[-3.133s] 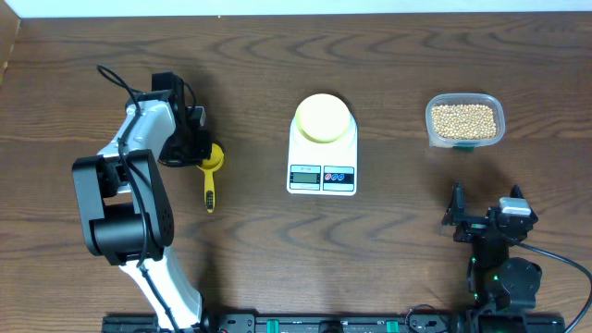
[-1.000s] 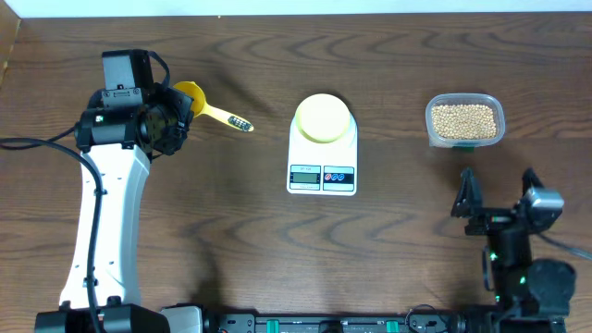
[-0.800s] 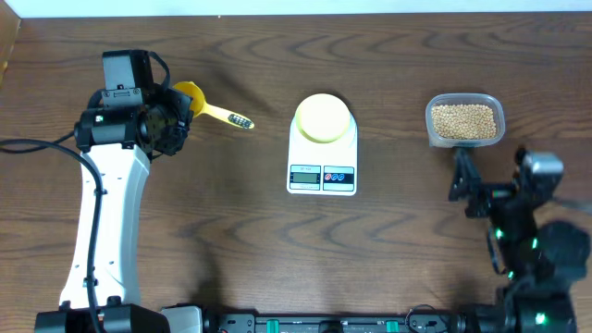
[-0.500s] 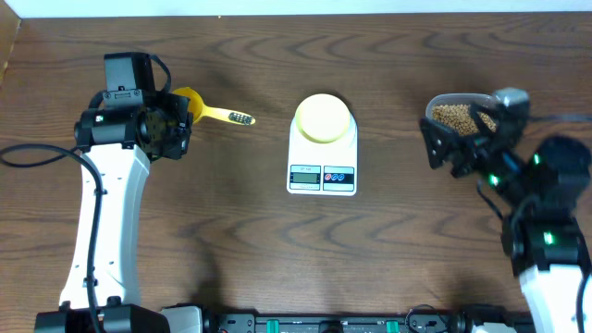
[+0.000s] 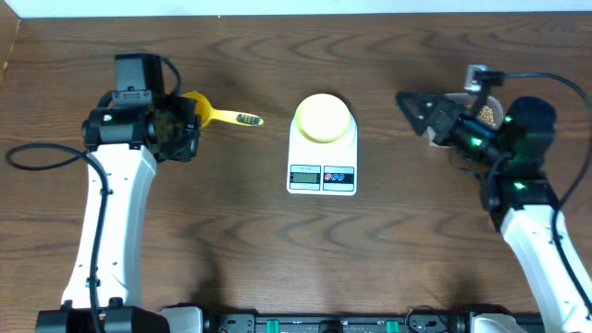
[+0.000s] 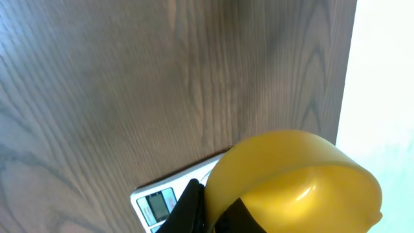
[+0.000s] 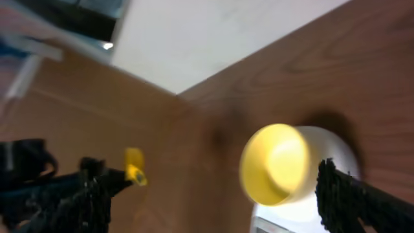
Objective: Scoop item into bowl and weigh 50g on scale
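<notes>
The white scale (image 5: 322,171) stands mid-table with the pale-yellow bowl (image 5: 324,117) on its platform. My left gripper (image 5: 189,113) is shut on a yellow scoop (image 5: 220,115), held off the table left of the scale, handle pointing right. In the left wrist view the scoop's cup (image 6: 291,181) fills the lower right, with the scale (image 6: 155,204) behind it. My right gripper (image 5: 418,109) is open, pointing left toward the bowl (image 7: 275,162), a short gap away. The beans (image 5: 484,113) are almost hidden under the right arm.
The clear tub (image 5: 490,100) holding the beans sits at the back right, mostly covered by the right arm. A black cable (image 5: 42,153) loops at the left. The table's back edge meets a white wall (image 7: 213,32).
The left gripper lifted the scoop off the table and turned its handle to the right. The right arm rose, swung over the tub and now points left at the bowl.
</notes>
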